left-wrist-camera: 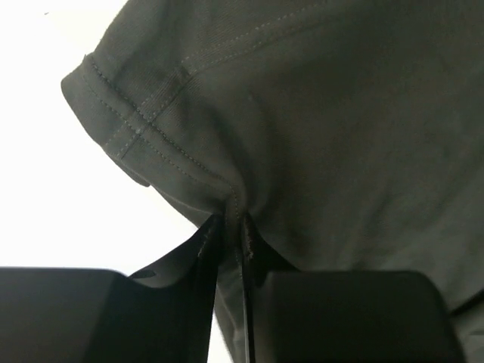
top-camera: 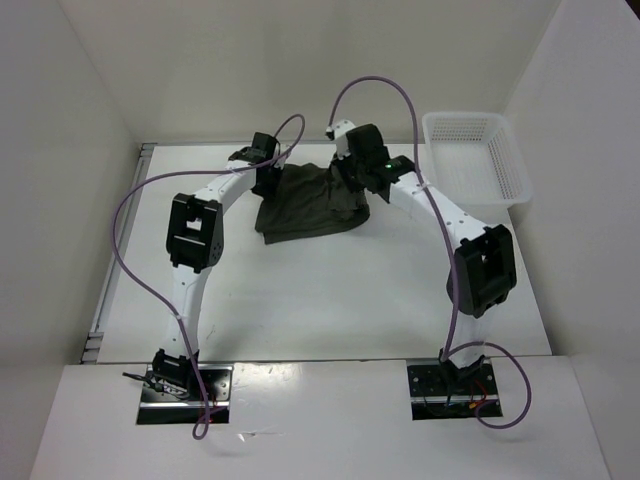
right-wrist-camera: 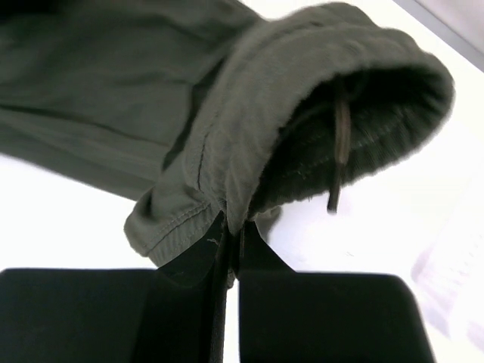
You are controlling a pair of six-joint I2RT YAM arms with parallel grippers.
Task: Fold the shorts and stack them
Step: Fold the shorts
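Note:
The dark olive-green shorts (top-camera: 305,203) lie wrinkled at the far middle of the white table, held up at their right far part by my right gripper and held down at the table top by my left. My left gripper (top-camera: 262,168) is shut on the left far part; in the left wrist view its jaws (left-wrist-camera: 231,223) pinch a stitched leg hem (left-wrist-camera: 128,125). My right gripper (top-camera: 355,172) is shut on the right far part; in the right wrist view its jaws (right-wrist-camera: 231,227) pinch the waistband (right-wrist-camera: 302,113), with a dark drawstring (right-wrist-camera: 339,144) hanging inside it.
A white plastic mesh basket (top-camera: 474,158) stands at the far right of the table, close to the right arm. White walls enclose the table at the left, back and right. Purple cables loop above both arms.

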